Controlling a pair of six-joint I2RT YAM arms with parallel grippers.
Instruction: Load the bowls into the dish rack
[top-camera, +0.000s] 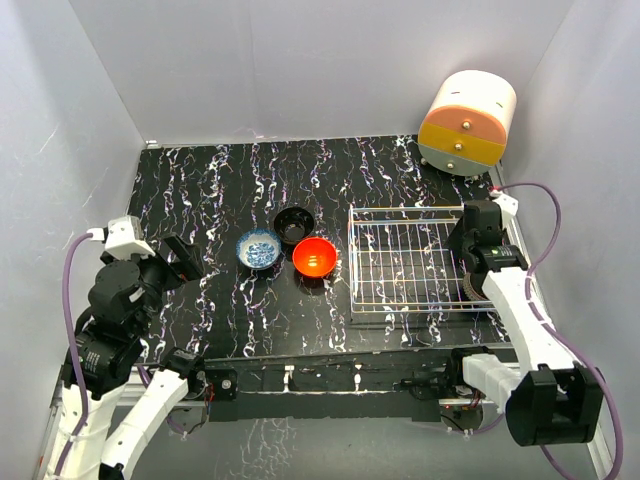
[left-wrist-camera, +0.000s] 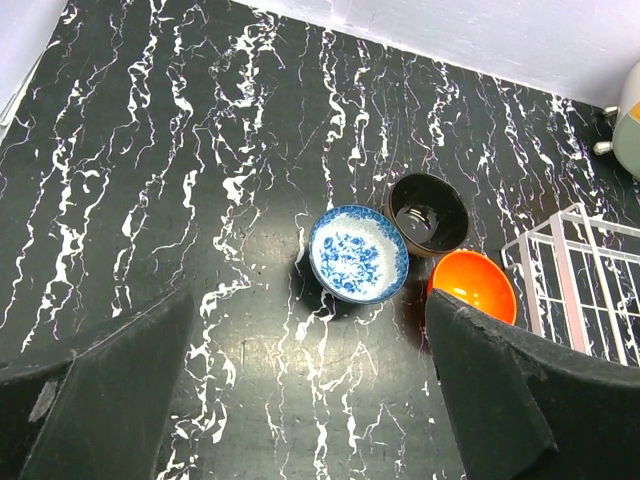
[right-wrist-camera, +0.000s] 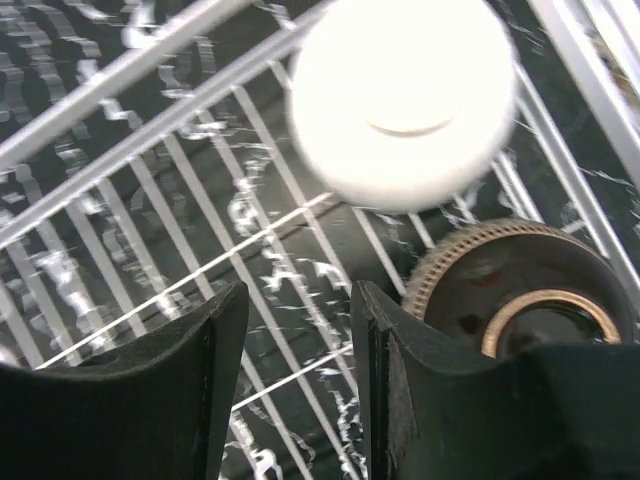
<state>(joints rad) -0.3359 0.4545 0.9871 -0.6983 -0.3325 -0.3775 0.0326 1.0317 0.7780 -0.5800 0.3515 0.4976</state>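
Ahead of the empty, parted left gripper (left-wrist-camera: 308, 310), the round blue-and-white glazed bowl (left-wrist-camera: 358, 252) looks stiff and slick, best pinched at its rim.

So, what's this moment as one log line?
left gripper open; right gripper open over dish rack; white bowl, tan bowl racked; blue bowl, black bowl, red bowl outside

we see thin shiny metal wire in the rack (top-camera: 400, 260) below our right fingers (right-wrist-camera: 180, 400), themselves matt black plastic; ahead of the left gripper (left-wrist-camera: 310, 340), black bowl (left-wrist-camera: 428, 212) and table (left-wrist-camera: 150, 150) look glossy, smooth.
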